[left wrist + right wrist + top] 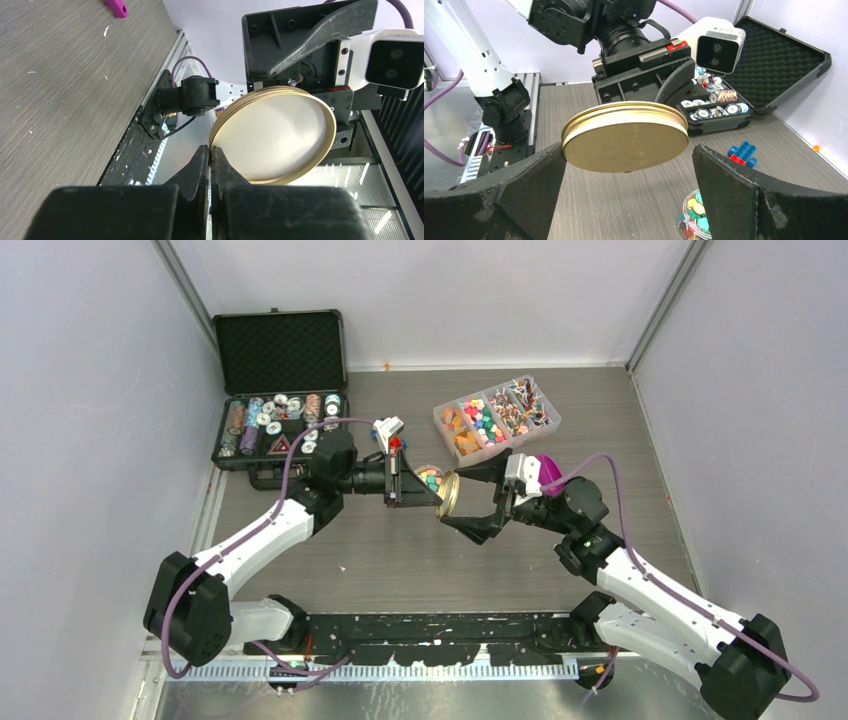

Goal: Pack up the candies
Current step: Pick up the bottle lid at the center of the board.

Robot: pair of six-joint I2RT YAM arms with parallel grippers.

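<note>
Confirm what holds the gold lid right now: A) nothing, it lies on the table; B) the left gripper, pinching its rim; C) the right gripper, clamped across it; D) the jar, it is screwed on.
B: the left gripper is shut on the rim of the gold lid, held in the air, while the right gripper stands open either side of it.
</note>
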